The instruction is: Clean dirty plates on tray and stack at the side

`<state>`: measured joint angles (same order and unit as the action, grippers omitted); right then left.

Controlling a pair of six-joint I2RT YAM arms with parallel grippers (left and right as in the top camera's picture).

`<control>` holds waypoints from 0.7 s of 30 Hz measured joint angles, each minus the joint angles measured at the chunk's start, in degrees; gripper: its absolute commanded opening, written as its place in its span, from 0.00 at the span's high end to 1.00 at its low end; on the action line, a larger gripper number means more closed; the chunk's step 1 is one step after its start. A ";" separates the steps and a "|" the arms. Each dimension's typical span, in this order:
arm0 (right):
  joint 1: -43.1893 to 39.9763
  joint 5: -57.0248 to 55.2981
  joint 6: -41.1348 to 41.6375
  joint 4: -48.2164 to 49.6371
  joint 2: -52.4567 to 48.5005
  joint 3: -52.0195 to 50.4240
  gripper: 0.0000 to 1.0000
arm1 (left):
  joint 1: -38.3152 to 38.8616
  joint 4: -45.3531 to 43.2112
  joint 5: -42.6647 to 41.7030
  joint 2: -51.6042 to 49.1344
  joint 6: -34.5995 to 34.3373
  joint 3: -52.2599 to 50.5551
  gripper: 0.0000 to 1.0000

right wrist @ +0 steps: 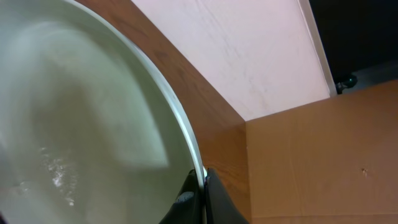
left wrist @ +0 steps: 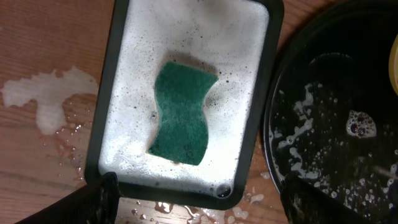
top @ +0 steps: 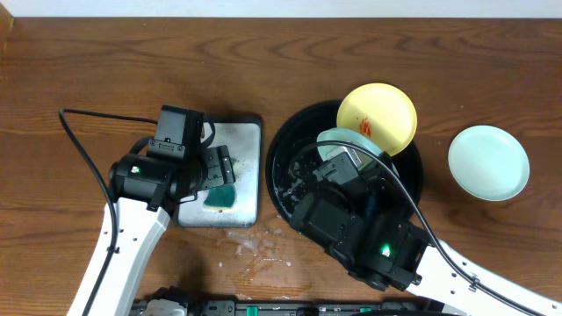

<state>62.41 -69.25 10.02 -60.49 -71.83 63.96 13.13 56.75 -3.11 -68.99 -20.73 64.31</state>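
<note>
While pinching the wet mint plate (top: 345, 142) by its thin rim with the shut right end effector (right wrist: 202, 190) over the black tray (top: 277, 171), could drop it onto the yellow plate (top: 378, 116). Left end effector (left wrist: 199, 196) wide open, empty, over the sponge (left wrist: 181, 112).

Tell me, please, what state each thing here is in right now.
Sponge: lying flat in foam, unheld.
Grey tray: full of suds.
Black tray: wet, flecked with foam.
Held plate: mint, tilted, wet, gripped at its rim.
Yellow plate: red smear, overlapping the black tray's rim.
Side plate: mint, looks clean, flat on the table.
Left gripper: open, empty, above the sponge.
Right gripper: shut on the held plate.
</note>
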 measured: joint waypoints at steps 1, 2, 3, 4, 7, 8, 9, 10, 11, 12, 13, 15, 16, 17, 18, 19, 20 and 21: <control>0.00 -0.02 0.00 0.00 0.00 0.00 0.99 | 0.00 0.00 0.00 0.00 0.00 0.00 0.17; 0.00 -0.02 0.00 -0.02 0.00 0.00 0.99 | 0.00 0.02 0.00 0.00 0.00 0.00 0.16; 0.00 -0.04 -0.02 0.00 0.00 0.00 0.99 | 0.00 0.02 0.00 0.00 0.00 0.00 0.17; 0.00 -0.04 -0.02 0.00 0.00 0.00 0.99 | 0.00 0.02 0.00 0.00 0.00 0.00 0.17; 0.00 -0.07 -0.02 0.00 0.00 0.00 0.99 | 0.00 0.02 0.00 0.00 0.00 0.00 0.17; 0.00 -0.07 -0.02 0.00 0.00 0.00 0.99 | 0.00 0.00 0.00 0.00 0.00 0.00 0.17; 0.00 -0.07 -0.02 0.00 0.00 0.00 0.99 | 0.00 0.02 0.00 0.00 0.00 0.00 0.17; 0.00 -0.09 -0.02 0.00 0.00 0.00 0.99 | 0.00 0.02 0.00 0.00 0.00 0.00 0.17; 0.00 -0.13 -0.02 0.00 0.00 0.00 0.99 | 0.00 0.00 0.00 0.00 0.00 0.00 0.17; 0.00 -0.17 -0.02 0.00 0.00 0.00 0.99 | 0.00 0.02 0.00 0.00 0.00 0.00 0.17; 0.00 -0.20 -0.02 0.00 0.00 0.00 0.99 | 0.00 0.00 0.00 0.00 0.00 0.00 0.17; 0.00 -0.22 -0.02 0.00 0.00 0.00 0.99 | 0.00 0.00 0.00 0.00 0.00 0.00 0.17; 0.00 -0.22 -0.02 0.00 0.00 0.00 0.99 | 0.00 0.02 0.00 0.00 0.00 0.00 0.17; 0.00 -0.22 -0.02 0.00 0.00 0.00 0.99 | 0.00 0.02 0.00 0.00 0.00 0.00 0.17; 0.00 -0.22 -0.02 0.00 0.00 0.00 0.99 | 0.00 0.00 0.00 0.00 0.00 0.00 0.17; 0.00 -0.22 -0.02 0.00 0.00 0.00 0.99 | 0.00 0.02 0.00 0.00 0.00 0.00 0.16; 0.00 -0.22 -0.02 0.00 0.00 0.00 0.99 | 0.00 0.02 0.00 0.00 0.00 0.00 0.16; 0.00 -0.22 -0.02 0.00 0.00 0.00 0.99 | 0.00 0.02 0.00 0.00 0.00 0.00 0.16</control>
<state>62.41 -69.47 10.00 -60.49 -71.83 63.96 13.13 56.77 -3.11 -68.99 -20.73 64.31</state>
